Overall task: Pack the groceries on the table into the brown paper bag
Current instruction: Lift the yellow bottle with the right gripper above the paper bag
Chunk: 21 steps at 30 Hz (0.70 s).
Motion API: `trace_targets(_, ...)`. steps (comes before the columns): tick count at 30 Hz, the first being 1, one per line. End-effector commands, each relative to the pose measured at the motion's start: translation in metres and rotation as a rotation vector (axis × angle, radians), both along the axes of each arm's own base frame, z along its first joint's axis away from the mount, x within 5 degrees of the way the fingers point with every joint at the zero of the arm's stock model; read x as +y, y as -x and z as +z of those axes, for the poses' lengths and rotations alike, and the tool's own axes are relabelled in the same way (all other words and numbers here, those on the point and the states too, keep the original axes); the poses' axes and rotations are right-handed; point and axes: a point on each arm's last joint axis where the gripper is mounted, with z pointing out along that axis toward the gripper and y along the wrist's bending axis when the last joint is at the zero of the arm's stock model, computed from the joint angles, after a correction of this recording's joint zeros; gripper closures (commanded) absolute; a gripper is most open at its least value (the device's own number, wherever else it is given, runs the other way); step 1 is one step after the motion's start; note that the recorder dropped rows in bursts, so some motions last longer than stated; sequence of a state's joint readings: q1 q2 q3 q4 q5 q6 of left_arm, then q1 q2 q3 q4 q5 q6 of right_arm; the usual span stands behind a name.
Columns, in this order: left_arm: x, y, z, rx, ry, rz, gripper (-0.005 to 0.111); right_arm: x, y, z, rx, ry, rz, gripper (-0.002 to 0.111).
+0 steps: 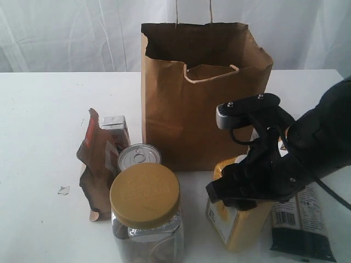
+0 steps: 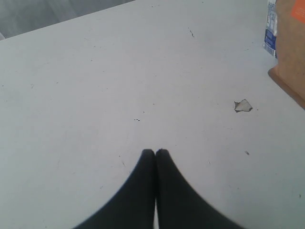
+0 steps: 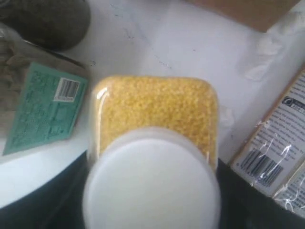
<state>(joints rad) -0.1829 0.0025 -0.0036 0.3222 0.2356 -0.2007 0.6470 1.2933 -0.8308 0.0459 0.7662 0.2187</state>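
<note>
The yellow white-capped bottle (image 1: 244, 226) is tilted over the tabletop (image 1: 44, 109) at about 5 o'clock of the brown paper bag (image 1: 181, 120), with the long dark pasta packet (image 1: 304, 230) at its 3 o'clock. The right hand (image 1: 244, 192) straddles its shoulders beneath the cap; whether it actually presses, I cannot tell. Packed with grain, the bottle looks weighty, stiff and smooth-walled, so a firm hold on its flat sides suits. The left hand (image 2: 156, 152) is clenched, empty.
</note>
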Motion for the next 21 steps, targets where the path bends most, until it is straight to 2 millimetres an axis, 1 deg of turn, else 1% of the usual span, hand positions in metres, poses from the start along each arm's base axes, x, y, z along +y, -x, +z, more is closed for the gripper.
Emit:
trace_targets(1,0.0,0.0,-0.001,-0.002,0.003,0.004,0.107,-0.001,0.003,0.031,-0.061,-0.071,0.027,0.108)
trace_targets(3,0.0,0.0,-0.001,-0.002,0.003,0.004,0.107,-0.001,0.006,0.04,-0.075,-0.084,0.055,0.108)
trace_targets(8,0.0,0.0,-0.001,-0.002,0.003,0.004,0.107,0.001,0.015,0.055,-0.045,-0.127,0.128,0.108)
trace_targets(15,0.0,0.0,-0.001,-0.002,0.003,0.004,0.107,0.003,0.014,0.056,-0.053,-0.136,0.133,0.108)
trace_targets(17,0.0,0.0,-0.001,-0.002,0.003,0.004,0.107,0.003,0.016,0.06,-0.036,-0.148,0.134,0.108)
trace_targets(19,0.0,0.0,-0.001,-0.002,0.003,0.004,0.107,0.002,0.02,0.069,-0.022,-0.152,0.144,0.108)
trace_targets(21,0.0,0.0,-0.001,-0.002,0.003,0.004,0.107,0.0,0.023,0.084,-0.033,-0.16,0.158,0.108)
